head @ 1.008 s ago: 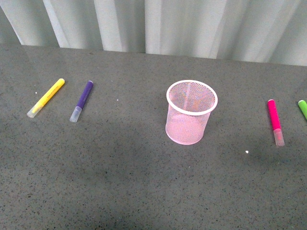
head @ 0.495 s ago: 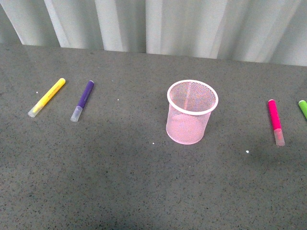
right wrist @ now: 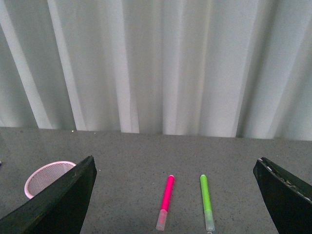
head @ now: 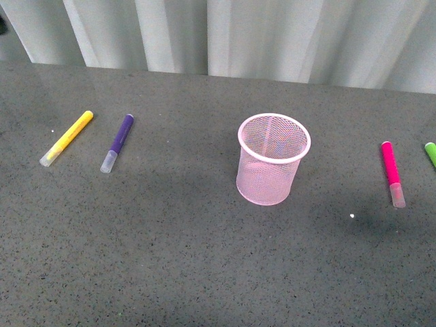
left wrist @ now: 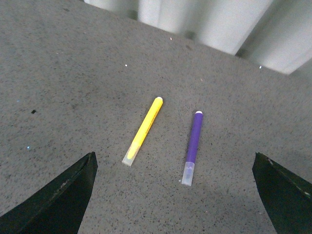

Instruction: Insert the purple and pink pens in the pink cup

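Here, the pink cup (head: 266,180) stands central on the desk (head: 170,259); purple pen (head: 118,142) lies left, pink pen (head: 391,170) right, all unmoved. Left claw (left wrist: 173,158) and right claw (right wrist: 175,160) gape, empty.

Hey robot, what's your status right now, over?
Left hand and right hand open, empty. Purple pen and pink pen lie flat, either side of upright pink cup. Yellow marker close beside purple pen.

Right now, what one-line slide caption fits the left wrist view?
Open left gripper hovers over a yellow marker and a purple pen lying side by side on a grey speckled tabletop.
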Controlling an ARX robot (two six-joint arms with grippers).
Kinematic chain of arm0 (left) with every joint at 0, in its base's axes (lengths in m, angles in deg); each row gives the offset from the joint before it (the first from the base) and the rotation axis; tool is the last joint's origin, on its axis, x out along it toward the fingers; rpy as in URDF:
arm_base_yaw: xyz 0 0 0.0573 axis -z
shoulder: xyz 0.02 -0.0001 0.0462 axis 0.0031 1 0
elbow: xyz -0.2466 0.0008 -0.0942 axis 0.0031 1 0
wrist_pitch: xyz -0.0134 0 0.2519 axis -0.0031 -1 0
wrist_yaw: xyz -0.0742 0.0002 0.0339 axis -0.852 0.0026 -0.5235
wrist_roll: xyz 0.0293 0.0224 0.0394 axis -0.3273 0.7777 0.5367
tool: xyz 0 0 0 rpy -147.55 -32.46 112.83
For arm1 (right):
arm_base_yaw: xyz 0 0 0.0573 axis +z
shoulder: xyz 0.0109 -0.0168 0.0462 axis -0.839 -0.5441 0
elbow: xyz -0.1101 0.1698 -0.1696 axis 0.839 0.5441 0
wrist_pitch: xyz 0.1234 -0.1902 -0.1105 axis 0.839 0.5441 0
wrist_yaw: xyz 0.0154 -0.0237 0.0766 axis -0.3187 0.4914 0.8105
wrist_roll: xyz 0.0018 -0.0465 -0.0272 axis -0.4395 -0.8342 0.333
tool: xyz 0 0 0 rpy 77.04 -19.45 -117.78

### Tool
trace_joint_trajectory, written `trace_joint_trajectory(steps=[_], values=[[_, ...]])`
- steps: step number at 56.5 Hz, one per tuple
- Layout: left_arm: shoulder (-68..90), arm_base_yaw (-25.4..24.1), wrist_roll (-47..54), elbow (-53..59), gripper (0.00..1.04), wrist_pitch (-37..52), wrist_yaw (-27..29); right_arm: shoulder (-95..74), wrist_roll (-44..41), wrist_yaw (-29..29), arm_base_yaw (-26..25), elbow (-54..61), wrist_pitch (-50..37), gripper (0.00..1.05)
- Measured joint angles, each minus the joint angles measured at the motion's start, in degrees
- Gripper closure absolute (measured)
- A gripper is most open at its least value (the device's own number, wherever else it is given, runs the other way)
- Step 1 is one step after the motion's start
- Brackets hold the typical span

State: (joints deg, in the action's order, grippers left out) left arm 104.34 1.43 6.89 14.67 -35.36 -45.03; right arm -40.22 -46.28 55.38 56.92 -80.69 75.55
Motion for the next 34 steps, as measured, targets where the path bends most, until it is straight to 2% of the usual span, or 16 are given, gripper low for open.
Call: trace_joint_trajectory(steps=[14, 34], values=[[19.0, 4.3, 3.7, -19.5, 0.07, -12.4, -1.0, 0.0, 0.0, 0.0, 0.0, 0.0, 0.0, 0.07], [36.2, 7.0, 6.6, -40.7, 0.07, -27.8, -1.8, 0.0, 0.0, 0.0, 0.0, 0.0, 0.0, 0.07]])
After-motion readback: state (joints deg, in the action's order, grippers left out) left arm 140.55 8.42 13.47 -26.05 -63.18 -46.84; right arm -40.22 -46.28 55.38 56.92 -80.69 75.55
